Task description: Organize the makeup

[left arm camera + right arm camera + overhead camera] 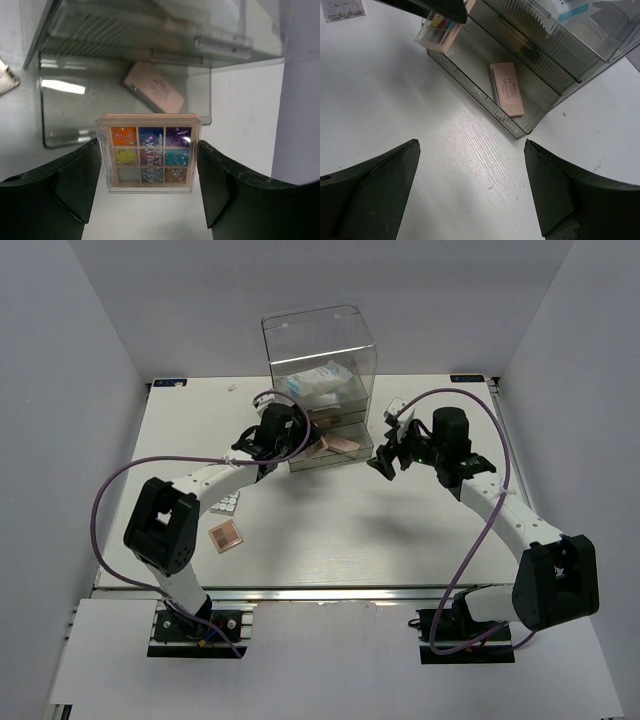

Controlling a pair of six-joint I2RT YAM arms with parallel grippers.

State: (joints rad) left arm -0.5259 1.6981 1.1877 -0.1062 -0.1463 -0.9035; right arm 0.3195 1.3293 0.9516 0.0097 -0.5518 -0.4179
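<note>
Left wrist view first, what's the left end effector [149,165] got? — Jo

Multicoloured glitter palette in a clear square case [149,152], nine pans facing the camera. Black fingers [75,175] press on its two side edges, jaws closed down to the case width. — Sam

Where's it sitting? — Jo

Off the bench [350,530], right at the near rim of the clear ribbed drawer [70,115]. The drawer stands open at the bottom of the tall clear acrylic drawer box [320,330]. Touching the rim or not, can't tell. Right wrist view shows the palette [439,29] tilted at the drawer's corner. — Sam

Anything in the drawer? — Jo

Pink flat palette [506,89], lying flat on the drawer floor just ahead of the left end effector, apart from the held one. — Sam

Right end effector [470,185]? — Jo

Jaws spread wide, nothing between them, hovering over bare white bench. The open drawer lies ahead of it, not touching. — Sam

Rest of the makeup? — Jo

White-grid palette [225,503] and peach square palette [226,537] are flat on the bench behind the left end effector. The grid one is partly under the arm; they're near each other, not touching. White-and-blue plastic packet [318,380] is inside the box's upper part, ahead of and above the left end effector. — Sam
</note>
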